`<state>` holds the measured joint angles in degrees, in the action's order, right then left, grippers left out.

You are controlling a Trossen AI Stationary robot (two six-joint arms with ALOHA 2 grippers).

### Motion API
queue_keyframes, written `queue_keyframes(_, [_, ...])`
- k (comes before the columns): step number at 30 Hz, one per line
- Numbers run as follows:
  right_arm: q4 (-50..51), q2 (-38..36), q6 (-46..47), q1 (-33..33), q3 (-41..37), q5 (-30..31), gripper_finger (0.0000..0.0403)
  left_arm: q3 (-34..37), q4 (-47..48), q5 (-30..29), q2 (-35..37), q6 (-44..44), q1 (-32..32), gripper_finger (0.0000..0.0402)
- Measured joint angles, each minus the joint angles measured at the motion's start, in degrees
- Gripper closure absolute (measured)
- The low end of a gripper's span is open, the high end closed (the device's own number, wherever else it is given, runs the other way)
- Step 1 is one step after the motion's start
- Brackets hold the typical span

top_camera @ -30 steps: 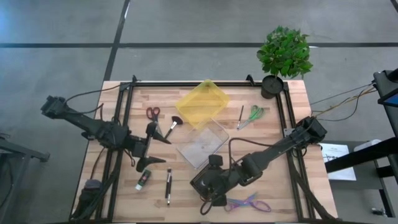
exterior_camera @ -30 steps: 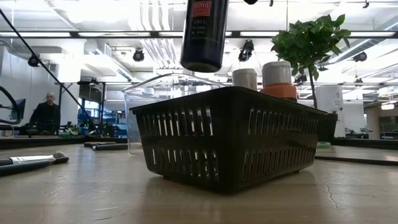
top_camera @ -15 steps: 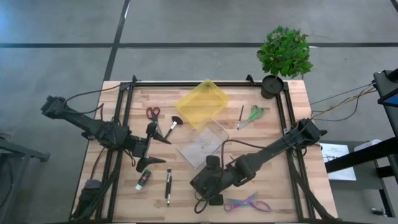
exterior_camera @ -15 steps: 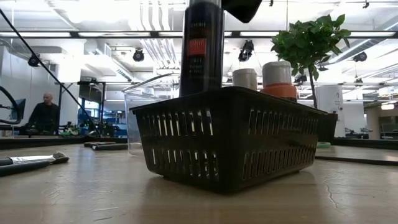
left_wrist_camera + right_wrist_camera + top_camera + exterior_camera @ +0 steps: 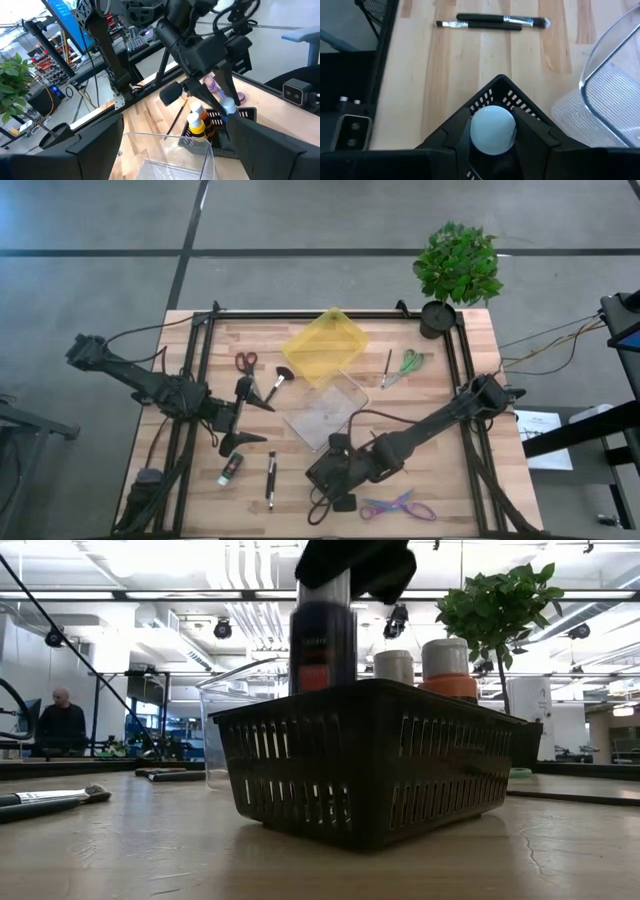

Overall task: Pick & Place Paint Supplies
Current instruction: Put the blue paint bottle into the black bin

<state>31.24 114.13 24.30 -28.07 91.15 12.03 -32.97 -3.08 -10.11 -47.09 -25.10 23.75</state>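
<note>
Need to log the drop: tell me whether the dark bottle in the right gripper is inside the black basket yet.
Partly in, held upright. In the low view the dark bottle dips below the black basket rim, with the right gripper shut on its cap.

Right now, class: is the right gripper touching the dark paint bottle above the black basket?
Touching. In the right wrist view the right gripper has a finger pressed on each side of the dark paint bottle's white cap, over the black basket.

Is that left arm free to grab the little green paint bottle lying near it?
Probably yes. The left gripper is open and empty, and the green paint bottle lies on bare wood close by, with nothing on or against it. The right gripper is busy at the black basket.
</note>
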Motion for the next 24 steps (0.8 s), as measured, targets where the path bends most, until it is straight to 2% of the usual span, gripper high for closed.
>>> queue_keyframes(11, [-0.3, 1.1, -1.8, 0.4, -0.9, 0.8, 0.0288, 0.0, 0.2, 0.0, 0.0, 0.0, 0.0, 0.0041])
queue_keyframes(18, [-5.2, 0.9, -3.1, 0.4, -4.0, 0.9, 0.0288, 0.0, 0.2, 0.0, 0.0, 0.0, 0.0, 0.0041])
queue_keyframes(24, [-5.4, 0.7, -3.7, 0.4, -4.7, 0.9, 0.0288, 0.0, 0.2, 0.0, 0.0, 0.0, 0.0, 0.0041])
